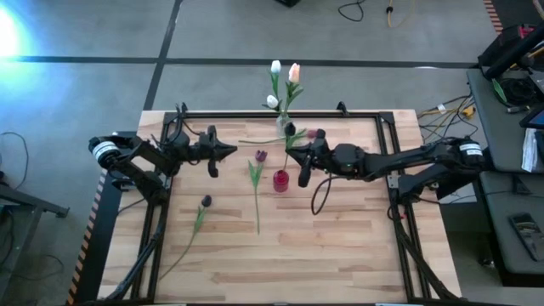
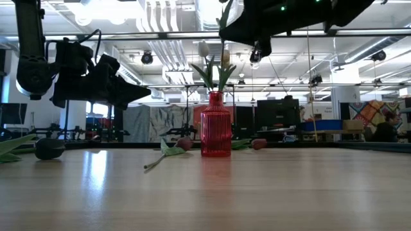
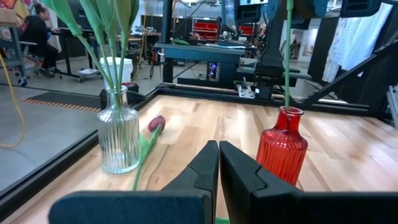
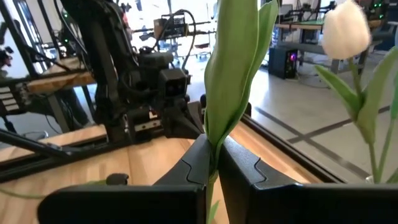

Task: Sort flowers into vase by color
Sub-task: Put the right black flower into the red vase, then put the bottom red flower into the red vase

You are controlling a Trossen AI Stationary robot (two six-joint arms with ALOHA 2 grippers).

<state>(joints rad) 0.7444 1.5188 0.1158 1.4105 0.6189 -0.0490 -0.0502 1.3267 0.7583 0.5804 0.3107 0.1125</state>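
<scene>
High view: a clear ribbed glass vase [image 1: 283,120] at twelve o'clock on the wooden surface [image 1: 340,246] already holds white and peach tulips [image 1: 284,71]. The right hand [image 1: 299,160] grips a green-stemmed flower above the small red ribbed glass vase [image 1: 280,180]. Two dark purple tulips [image 1: 257,183] lie loose, so most sorting looks undone.

Left wrist view: the left hand [image 3: 218,163] is closed and empty, waiting at nine o'clock.
</scene>
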